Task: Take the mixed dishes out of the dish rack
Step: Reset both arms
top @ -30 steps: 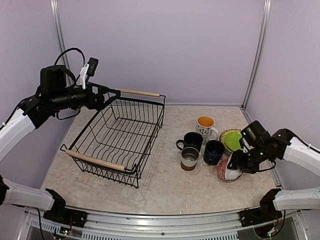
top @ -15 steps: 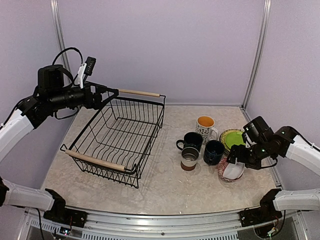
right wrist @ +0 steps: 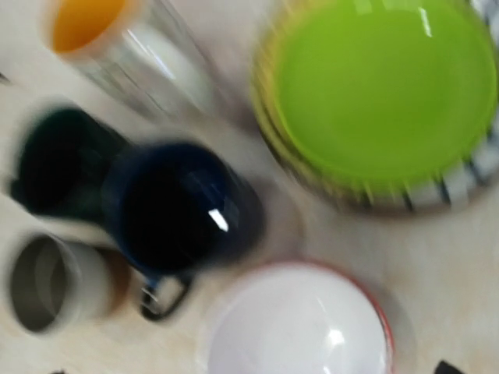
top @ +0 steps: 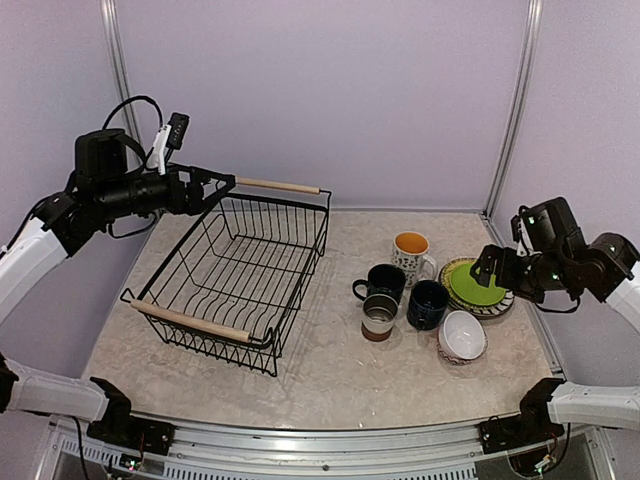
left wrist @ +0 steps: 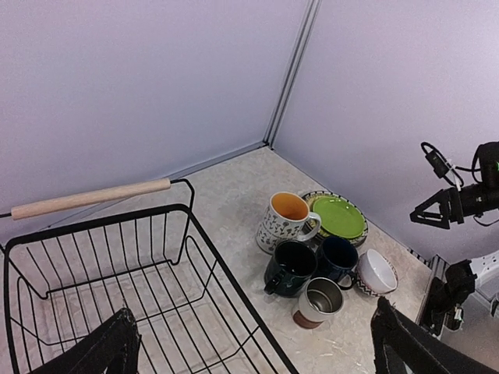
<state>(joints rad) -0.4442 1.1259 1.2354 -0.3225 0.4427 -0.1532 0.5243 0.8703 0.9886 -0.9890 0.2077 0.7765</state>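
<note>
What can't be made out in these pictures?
- Right wrist view: motion blur smears the white bowl and the dark blue mug; patterns are unreadable.
- The plates under the lime green plate: only rims show, in every view.
- The left gripper: its fingers are cut off by the left wrist view's bottom edge.

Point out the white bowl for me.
In the top view the bowl stands upright at the right of the scene. It is on the near side of the plate stack and just right of the blue mug.

No legible text, label, brand, number or sign on the dishes (top: 462,336), the dish rack (top: 190,321) or the tabletop (top: 340,385).
</note>
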